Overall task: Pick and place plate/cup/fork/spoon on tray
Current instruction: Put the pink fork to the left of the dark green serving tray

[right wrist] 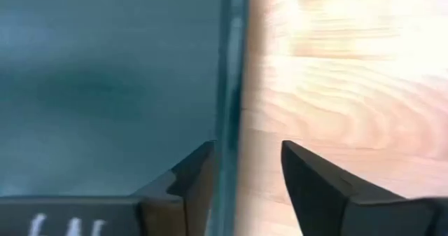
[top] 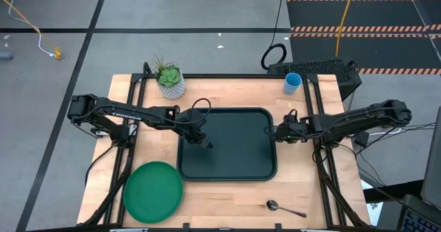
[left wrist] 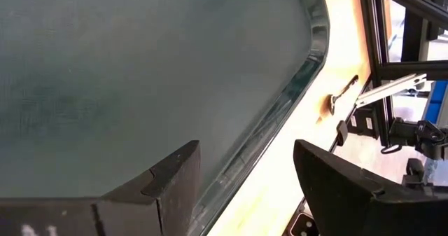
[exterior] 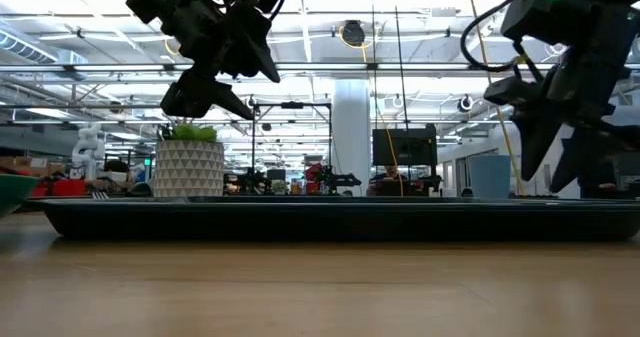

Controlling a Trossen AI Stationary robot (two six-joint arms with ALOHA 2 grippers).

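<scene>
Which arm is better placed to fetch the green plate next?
Left. The plate lies at the table's front-left corner, on the left gripper's side of the tray; the right gripper sits across the tray.

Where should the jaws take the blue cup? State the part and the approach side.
Grip the cup across its rim or upper wall, coming from above. It appears to stand upright with its open mouth up near the table's far right corner, apart from the tray, so probably the right gripper.
</scene>
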